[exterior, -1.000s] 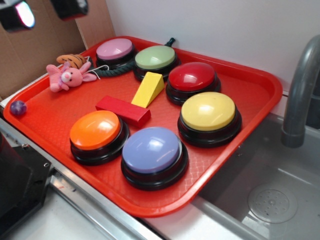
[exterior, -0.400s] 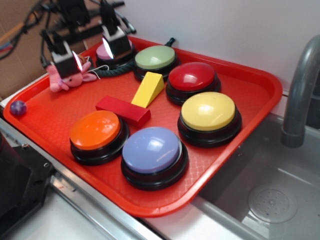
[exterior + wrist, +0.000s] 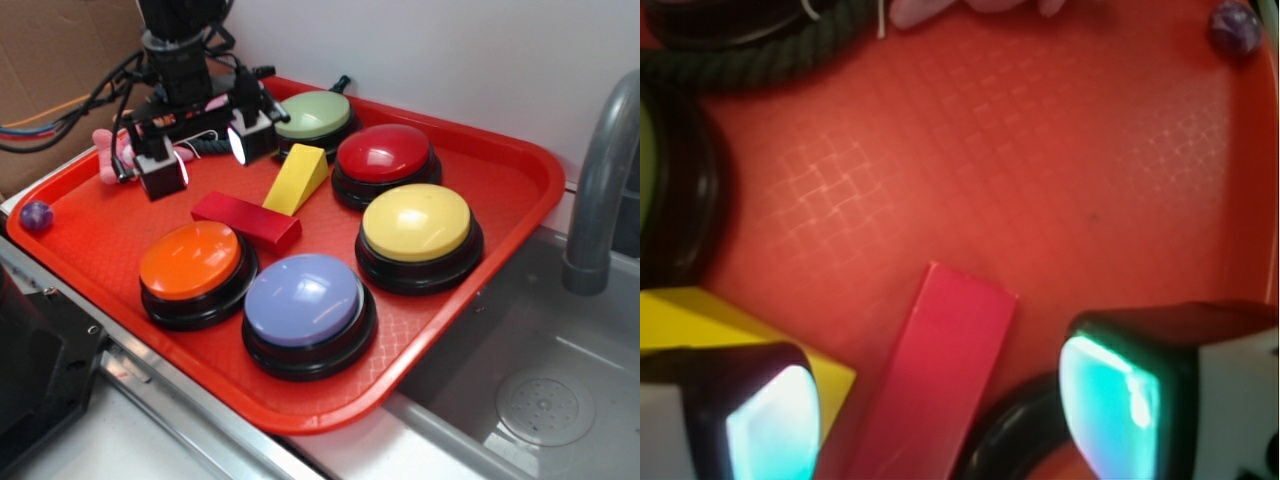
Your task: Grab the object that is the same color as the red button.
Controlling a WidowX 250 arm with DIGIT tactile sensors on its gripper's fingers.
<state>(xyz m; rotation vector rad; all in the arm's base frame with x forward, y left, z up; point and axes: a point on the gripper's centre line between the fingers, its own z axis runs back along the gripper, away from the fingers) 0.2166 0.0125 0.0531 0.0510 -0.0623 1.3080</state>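
Hovering over the upper left of the exterior frame: gripper (image 3: 207, 158), fingers spread wide, nothing pinched between them, one pad (image 3: 163, 175) left and one pad (image 3: 246, 142) right, both glowing. Lying below and between them, slightly right: red block (image 3: 247, 221), long and flat, flat on the red tray (image 3: 500, 180), running from left of centre down toward centre. Just behind its right part: yellow wedge (image 3: 297, 178), not quite touching it. Right of the wedge, upper centre: red button (image 3: 385, 160), glossy dome on a black base. Just behind and left of that: green button (image 3: 311, 117). Lower centre: orange button (image 3: 195, 265) just beside the block's front edge, blue button (image 3: 305, 305) beside it, yellow button (image 3: 418, 230) to the right. Partly hidden behind the gripper at upper left: pink plush toy (image 3: 112, 152). Far left edge of the tray: small purple ball (image 3: 36, 215).

From the wrist view: red block (image 3: 930, 375) rising from the bottom edge at a slant, between the two bright fingers (image 3: 770, 420), not touched by either. Yellow wedge (image 3: 700, 320) at lower left, close to the block. Dark rope (image 3: 770, 55) across the upper left, purple ball (image 3: 1235, 25) in the upper right corner.
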